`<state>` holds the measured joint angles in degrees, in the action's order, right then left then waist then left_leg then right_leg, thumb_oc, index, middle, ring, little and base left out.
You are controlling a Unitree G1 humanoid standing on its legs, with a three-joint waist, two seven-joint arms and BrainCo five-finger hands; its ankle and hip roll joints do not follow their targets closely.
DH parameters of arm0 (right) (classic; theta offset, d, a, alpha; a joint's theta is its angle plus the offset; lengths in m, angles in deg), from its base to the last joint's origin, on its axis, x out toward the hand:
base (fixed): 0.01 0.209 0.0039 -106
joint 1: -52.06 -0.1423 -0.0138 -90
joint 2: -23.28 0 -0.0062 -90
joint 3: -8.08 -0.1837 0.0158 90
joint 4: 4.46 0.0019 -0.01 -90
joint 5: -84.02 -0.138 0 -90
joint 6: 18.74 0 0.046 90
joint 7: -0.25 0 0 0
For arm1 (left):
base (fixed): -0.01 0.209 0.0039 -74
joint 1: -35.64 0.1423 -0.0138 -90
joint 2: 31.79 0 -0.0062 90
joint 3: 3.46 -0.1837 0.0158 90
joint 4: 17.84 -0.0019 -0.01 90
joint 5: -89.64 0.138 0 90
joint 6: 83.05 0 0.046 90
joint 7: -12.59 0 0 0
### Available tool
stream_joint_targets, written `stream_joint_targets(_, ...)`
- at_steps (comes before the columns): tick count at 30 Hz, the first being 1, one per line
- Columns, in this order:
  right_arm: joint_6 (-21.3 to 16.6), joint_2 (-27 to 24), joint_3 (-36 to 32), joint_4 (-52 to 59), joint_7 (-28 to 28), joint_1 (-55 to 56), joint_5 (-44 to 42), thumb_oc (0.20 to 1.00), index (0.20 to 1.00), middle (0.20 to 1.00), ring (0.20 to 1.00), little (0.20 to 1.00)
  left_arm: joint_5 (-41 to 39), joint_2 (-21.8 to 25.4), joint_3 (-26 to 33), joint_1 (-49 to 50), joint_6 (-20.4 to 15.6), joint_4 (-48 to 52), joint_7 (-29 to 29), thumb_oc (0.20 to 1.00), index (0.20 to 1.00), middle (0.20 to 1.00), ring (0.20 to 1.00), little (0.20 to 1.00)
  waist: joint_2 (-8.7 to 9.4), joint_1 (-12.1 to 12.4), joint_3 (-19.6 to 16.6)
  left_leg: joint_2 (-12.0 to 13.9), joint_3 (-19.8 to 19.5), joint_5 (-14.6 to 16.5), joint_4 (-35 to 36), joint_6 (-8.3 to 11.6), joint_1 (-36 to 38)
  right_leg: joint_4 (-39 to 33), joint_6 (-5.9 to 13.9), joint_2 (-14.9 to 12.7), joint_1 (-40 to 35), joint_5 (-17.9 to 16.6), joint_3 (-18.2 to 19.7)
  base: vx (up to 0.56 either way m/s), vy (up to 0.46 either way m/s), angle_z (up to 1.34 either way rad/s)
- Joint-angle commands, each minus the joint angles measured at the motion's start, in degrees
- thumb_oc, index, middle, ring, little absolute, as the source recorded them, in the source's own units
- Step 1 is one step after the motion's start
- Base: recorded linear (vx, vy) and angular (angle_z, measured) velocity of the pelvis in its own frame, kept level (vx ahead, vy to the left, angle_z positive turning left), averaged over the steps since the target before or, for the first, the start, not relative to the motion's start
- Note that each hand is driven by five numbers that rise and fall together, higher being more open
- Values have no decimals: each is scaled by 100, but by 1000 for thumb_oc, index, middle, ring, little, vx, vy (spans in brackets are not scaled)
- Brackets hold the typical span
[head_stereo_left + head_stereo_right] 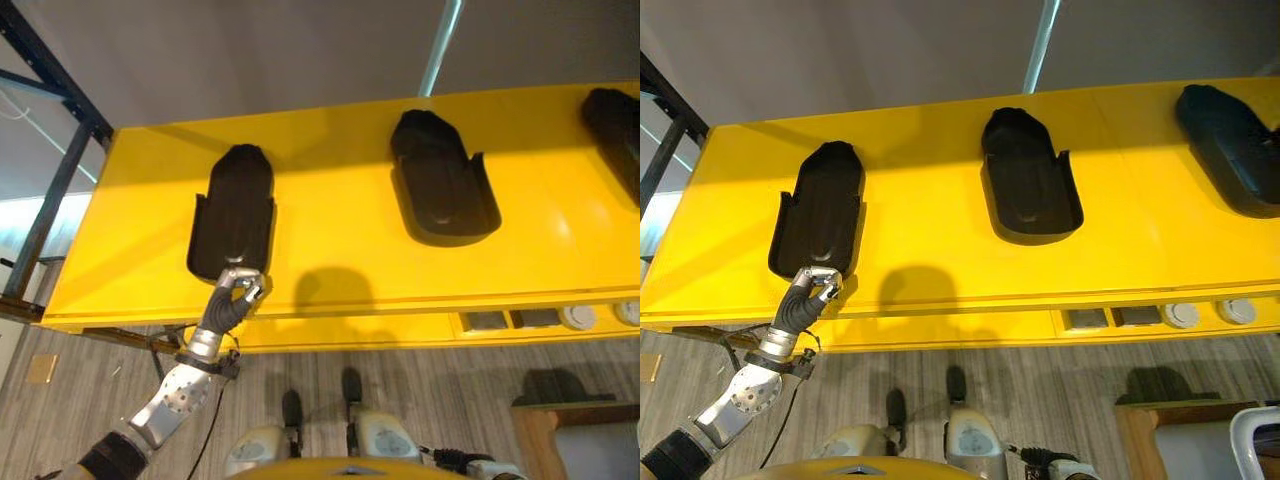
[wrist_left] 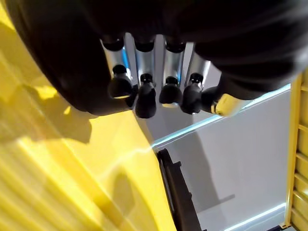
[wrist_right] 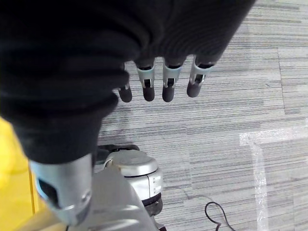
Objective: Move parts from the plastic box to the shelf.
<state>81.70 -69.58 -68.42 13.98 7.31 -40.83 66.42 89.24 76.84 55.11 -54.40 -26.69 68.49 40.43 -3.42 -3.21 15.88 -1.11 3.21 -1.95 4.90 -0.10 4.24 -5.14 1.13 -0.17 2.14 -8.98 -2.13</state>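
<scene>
Three black parts lie on the yellow shelf (image 1: 340,250), spaced well apart along its length. The left part (image 1: 233,210) is a long, shallow moulded shell with raised side walls and a rounded far end; it rests flat near the shelf's left end, its near edge close to the shelf's front lip. The left hand (image 1: 240,290) is at that near edge, reaching up from the lower left with its fingers curled shut beside the rim of the left part. In the left wrist view the dark fingertips (image 2: 144,98) bend inward in a row against the part's black surface, with the yellow shelf top just past them, and the hand is closed but empty beside the part while it sits on the shelf.

The middle part (image 1: 440,180) has the same form, lying open side up near the centre of the shelf, tilted a little toward the right. The right part (image 1: 1230,145) lies at the shelf's right end, partly cut by the edge of the view.

The right hand (image 3: 161,79) shows in its own wrist view, hanging over the grey striped floor (image 3: 231,139) with fingers loosely extended and nothing in them.

On the shelf's front face, toward the right, sit two dark square buttons (image 1: 1110,318) and two round white ones (image 1: 1210,313). A dark metal frame (image 1: 50,190) stands at the shelf's left end
</scene>
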Motion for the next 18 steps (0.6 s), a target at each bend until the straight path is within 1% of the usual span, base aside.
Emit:
stream_joint_targets(1,102,-26,256,-4,26,28,75,1000,1000,1000,1000,1000,115,-79,150,-286,11,-23,390,200,200,200,200,200,92,-26,138,375,33,115,-56,196,-140,177,347,-207,-366,551,251,84,-17,-2)
stream_joint_targets(2,108,-21,260,15,19,41,73,1000,1000,1000,1000,1000,135,-90,180,-298,0,-65,400,200,200,200,200,200,92,-35,138,377,31,167,-51,192,-115,164,353,-202,-395,591,261,38,-16,-3)
stream_joint_targets(7,124,14,348,64,16,21,105,1000,1000,1000,1000,1000,230,-126,251,-424,17,-166,527,200,200,200,200,200,116,-59,235,379,67,168,-53,179,-132,200,333,-185,-350,586,298,17,-11,-2)
stream_joint_targets(9,135,68,449,122,-8,5,-10,1000,1000,1000,1000,1000,331,-145,266,-521,55,-239,606,200,200,200,200,200,175,-63,292,383,71,180,-35,183,-125,160,347,-145,-361,563,354,13,-86,-4)
stream_joint_targets(13,215,148,508,201,18,26,-51,1000,1000,1000,1000,1000,440,-188,353,-636,235,-346,671,200,200,200,200,200,282,-80,291,415,95,170,-19,185,-130,164,376,-90,-338,545,419,35,-72,-4)
stream_joint_targets(18,183,121,496,358,110,120,0,1000,1000,1000,1000,1000,553,-175,448,-901,468,-409,695,200,200,200,200,200,367,-149,359,452,143,156,-11,183,-195,185,386,-47,-260,538,482,-12,-42,-9)
